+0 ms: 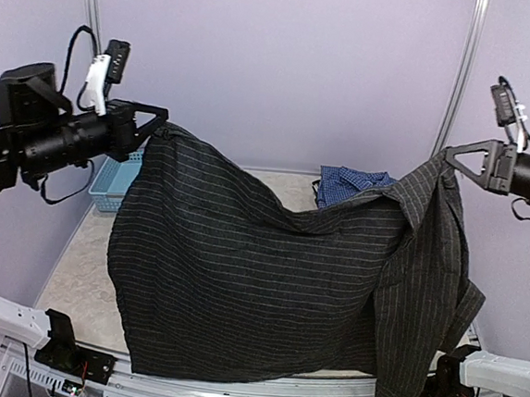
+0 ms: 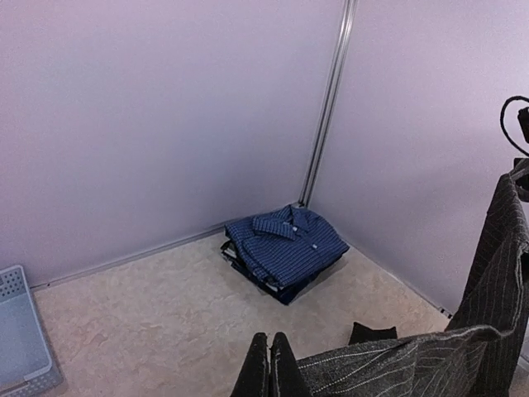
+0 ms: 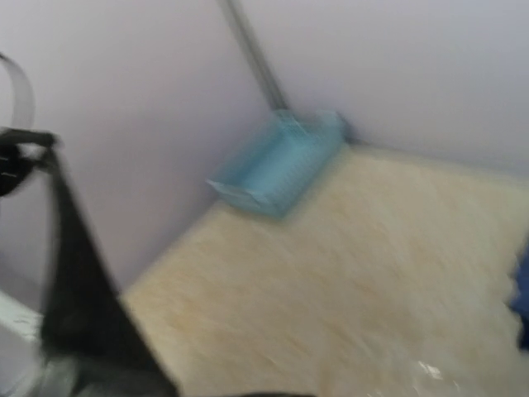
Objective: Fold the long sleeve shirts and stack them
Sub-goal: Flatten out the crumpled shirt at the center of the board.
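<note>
**Top view.** L claw (image 1: 160, 121), upper left of frame: jaws together, clamped on one top corner of the black pinstripe shirt (image 1: 257, 291). R claw (image 1: 447, 157), upper right: likewise clamped on the opposite top corner. The shirt hangs spread betw. both claws as a wide sheet, its top edge sagging at ctr. It fills the middle and btm of the frame, w/ the hem reaching the near desk edge. The right-hand portion drapes in long vertical folds to btm right, past the desk edge.

**Blue check shirt** (image 1: 350, 183): folded, lying on the desk (image 1: 72, 279) in the far corner, right of ctr. It is partly hidden behind the black shirt's top edge. L wrist view shows it flat, collar up, white buttons visible, w/ darker folded layers beneath.

**Light blue basket** (image 1: 113, 185): left of frame, at the far left of the desk by the wall, partly covered by L arm and shirt.

**R wrist view:** blurred; grip not readable there.
</note>
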Tool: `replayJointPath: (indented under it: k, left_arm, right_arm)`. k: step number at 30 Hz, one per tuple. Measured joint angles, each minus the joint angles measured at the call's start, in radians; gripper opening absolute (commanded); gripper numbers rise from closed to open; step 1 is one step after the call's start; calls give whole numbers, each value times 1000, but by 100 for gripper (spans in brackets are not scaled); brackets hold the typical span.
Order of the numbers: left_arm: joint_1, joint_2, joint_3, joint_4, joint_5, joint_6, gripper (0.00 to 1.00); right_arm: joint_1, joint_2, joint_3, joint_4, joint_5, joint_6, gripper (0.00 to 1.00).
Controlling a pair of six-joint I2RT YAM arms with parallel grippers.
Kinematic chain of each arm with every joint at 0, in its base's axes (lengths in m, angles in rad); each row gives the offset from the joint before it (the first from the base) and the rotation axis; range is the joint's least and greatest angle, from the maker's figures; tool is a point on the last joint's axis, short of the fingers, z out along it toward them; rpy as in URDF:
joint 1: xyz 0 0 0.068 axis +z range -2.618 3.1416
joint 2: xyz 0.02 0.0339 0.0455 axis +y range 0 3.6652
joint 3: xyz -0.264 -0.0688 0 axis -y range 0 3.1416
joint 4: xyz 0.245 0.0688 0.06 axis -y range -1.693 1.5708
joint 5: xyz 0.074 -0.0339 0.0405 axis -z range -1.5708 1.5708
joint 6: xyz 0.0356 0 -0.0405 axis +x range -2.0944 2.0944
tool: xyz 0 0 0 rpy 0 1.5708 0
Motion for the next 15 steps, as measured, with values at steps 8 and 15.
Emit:
replayJointPath:
  k: [8, 15]
  left_arm:
    - [381, 383, -60, 85, 115, -19, 0]
    - [567, 715, -12, 187, 172, -32, 0]
  right_arm:
    - [-2, 403, -250, 198, 258, -60, 0]
    - [-17, 911, -48, 291, 372, -151, 0]
